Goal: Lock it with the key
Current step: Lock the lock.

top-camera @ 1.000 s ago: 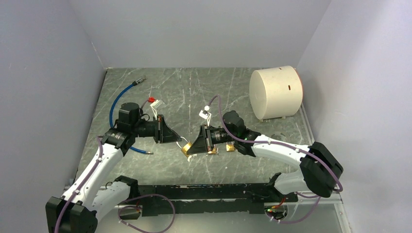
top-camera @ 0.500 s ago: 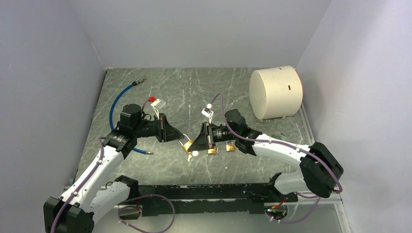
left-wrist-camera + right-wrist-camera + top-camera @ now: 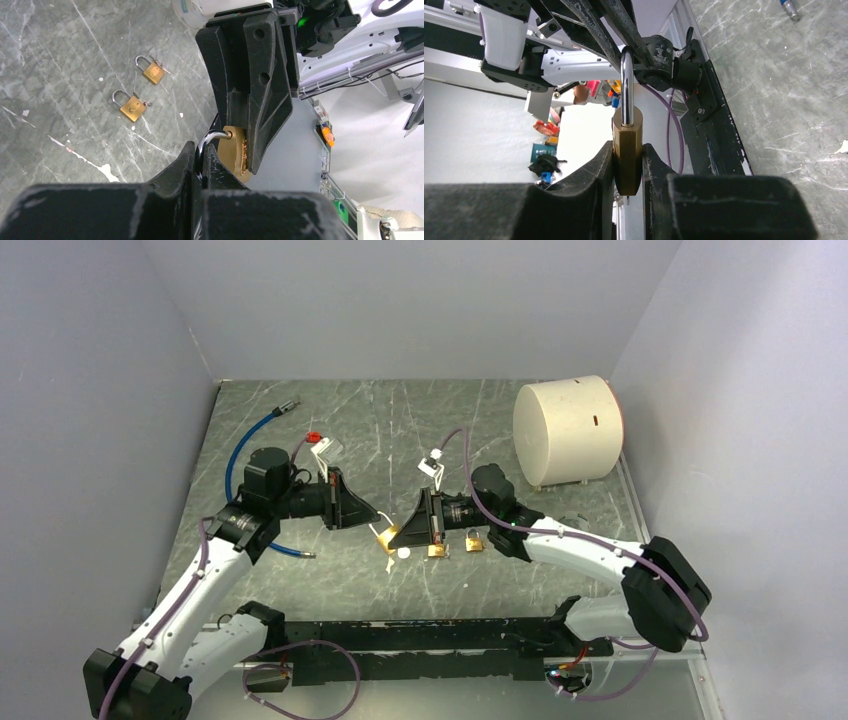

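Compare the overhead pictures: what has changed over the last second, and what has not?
The left pincer and the right pincer shifted slightly away from the bases. Both stay shut on the held padlock between them; nothing was let go. The two loose padlocks, blue cable and white drum stayed put.

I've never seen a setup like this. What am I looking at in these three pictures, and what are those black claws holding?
This is a robot with two white jointed arms, a left arm and a right arm, bolted to a grey marbled table. One picture looks down from above; the other two come from small cameras on each wrist. The right gripper clamps the body of a brass padlock, and the left gripper pinches its steel shackle. Two spare brass padlocks lie on the table, with a blue cable and a large white drum.
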Robot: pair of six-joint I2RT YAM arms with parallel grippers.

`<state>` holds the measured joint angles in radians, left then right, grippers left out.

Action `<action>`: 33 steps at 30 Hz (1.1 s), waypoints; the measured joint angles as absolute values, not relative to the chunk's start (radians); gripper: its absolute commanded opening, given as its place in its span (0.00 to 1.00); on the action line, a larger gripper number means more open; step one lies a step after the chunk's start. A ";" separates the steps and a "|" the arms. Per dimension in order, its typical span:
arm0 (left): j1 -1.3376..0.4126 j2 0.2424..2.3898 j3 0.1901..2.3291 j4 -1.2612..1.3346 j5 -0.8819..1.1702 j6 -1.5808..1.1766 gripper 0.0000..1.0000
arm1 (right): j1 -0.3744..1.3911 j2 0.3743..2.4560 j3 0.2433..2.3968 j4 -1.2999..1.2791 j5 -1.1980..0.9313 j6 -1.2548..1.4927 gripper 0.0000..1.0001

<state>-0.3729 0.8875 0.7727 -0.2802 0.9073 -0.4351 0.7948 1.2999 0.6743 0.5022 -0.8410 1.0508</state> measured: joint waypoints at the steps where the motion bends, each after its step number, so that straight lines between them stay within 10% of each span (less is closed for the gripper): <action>1: -0.373 0.889 0.772 -0.273 0.911 -0.440 0.02 | 0.795 1.297 0.673 0.502 -0.836 1.051 0.00; 33: -0.401 0.813 0.575 -0.075 0.758 -0.616 0.03 | 0.780 1.358 0.713 0.371 -0.788 1.014 0.00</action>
<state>-0.4007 0.8127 0.5747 -0.0746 0.7578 -0.6163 0.7799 1.3579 0.7132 0.3710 -0.7879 1.0142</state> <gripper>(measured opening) 0.057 0.226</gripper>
